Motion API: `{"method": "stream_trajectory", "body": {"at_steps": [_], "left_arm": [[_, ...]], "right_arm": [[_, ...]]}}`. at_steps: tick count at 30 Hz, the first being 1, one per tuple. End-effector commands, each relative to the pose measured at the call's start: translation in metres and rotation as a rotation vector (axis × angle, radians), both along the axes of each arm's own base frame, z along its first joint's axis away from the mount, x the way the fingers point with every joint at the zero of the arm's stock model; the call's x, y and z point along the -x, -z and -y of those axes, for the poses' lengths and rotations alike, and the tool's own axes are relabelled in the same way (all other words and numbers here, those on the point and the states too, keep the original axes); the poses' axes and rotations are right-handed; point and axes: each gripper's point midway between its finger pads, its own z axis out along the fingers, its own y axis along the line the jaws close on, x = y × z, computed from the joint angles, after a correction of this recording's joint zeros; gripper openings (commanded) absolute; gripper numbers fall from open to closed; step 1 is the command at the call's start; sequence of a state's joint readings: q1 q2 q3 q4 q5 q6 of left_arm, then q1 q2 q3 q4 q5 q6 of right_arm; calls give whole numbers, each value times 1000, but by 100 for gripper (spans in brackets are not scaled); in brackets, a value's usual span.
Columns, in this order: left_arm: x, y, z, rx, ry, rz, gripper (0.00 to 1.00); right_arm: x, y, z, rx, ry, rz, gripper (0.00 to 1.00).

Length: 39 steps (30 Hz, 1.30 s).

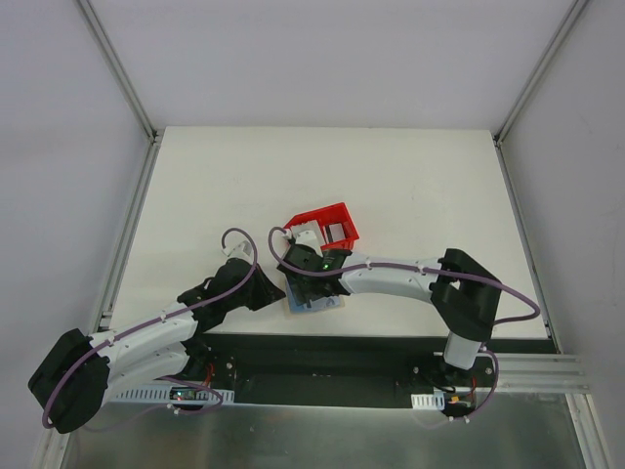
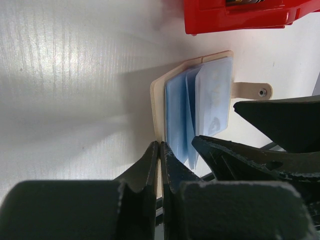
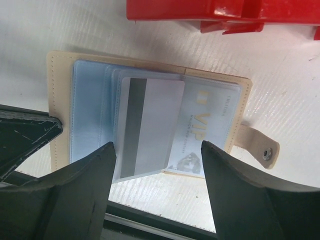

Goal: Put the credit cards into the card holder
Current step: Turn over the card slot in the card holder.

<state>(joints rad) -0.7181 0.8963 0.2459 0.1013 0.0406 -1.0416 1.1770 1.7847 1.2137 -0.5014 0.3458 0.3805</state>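
Black-fingered left gripper (image 2: 160,152) pressed together, pinching tan cover edge of flat leather-like folding card holder (image 2: 158,100); right gripper (image 3: 156,150) spread wide astride whitish dark-striped plastic credit card (image 3: 155,125) lying on opened holder's pale blue pockets.

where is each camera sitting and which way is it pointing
Top external: above and behind the bases, looking down at the table; left arm and right arm meet over the card holder.
Left wrist: on the left arm, looking low along the table; the left jaws pinch the holder's edge.
Right wrist: on the right arm, looking down; the right jaws, open, straddle a striped card.
Both wrist views share the holder and red bin.
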Motion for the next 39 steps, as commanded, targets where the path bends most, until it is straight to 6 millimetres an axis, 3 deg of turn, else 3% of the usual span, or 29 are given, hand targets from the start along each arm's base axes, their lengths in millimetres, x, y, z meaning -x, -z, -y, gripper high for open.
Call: {"method": "stream_trajectory", "body": {"at_steps": [1,17,28,39], "left_arm": [[-4,1,-2,7,-24,11,0],[-3,4,-3,-2,-24,7,0],[-4,4,-2,-9,-21,5,0],[-4,4,-2,-12,-15,6,0]], "right_arm": [[-8,-27,7,6,5,65,70],[-15,-38,24,72,29,112,69],[-20,-33,32,155,38,131,68],[-35,-29,19,139,24,117,67]]}}
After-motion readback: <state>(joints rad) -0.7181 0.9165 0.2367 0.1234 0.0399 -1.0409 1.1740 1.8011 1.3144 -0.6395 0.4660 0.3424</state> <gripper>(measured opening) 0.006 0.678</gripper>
